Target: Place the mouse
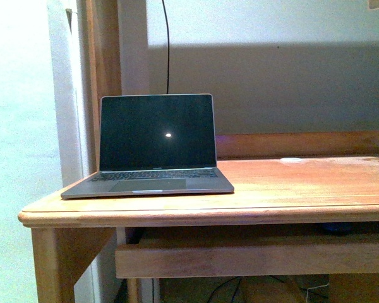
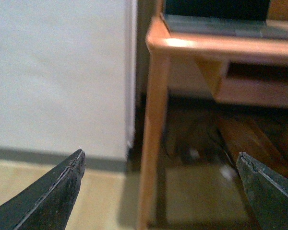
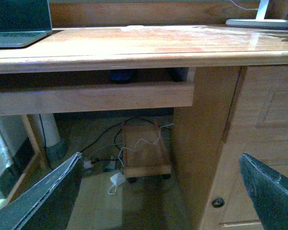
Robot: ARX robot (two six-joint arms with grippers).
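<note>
The mouse [image 3: 123, 75] sits as a dark shape in the narrow slot between the tabletop [image 1: 303, 183] and the sliding shelf [image 1: 252, 255] below it. Only its upper part shows above the shelf's front rail, and whether anything touches it cannot be told. An open laptop [image 1: 153, 148] occupies the left end of the tabletop, its base close to the rounded front edge and its screen dark except for one small bright spot. To its right the wood runs bare and wide, with only a small white sticker [image 1: 291, 160] near the raised back rail [image 1: 303, 144]. In the right wrist view a white lamp base [image 3: 259, 22] stands on the tabletop, well apart from the laptop. Beneath the slot a cabinet panel [image 3: 269, 143] closes off one side of the leg space. The space beside it holds a small wooden cart [image 3: 145, 148] and loose white cables [image 3: 117, 179] on the floor. The left jaws stand wide apart and hold nothing, hanging low outside the corner leg [image 2: 151, 134] beside a pale wall [image 2: 57, 72]. The right jaws are likewise spread wide and bare, facing the shelf rail from below tabletop height.
</note>
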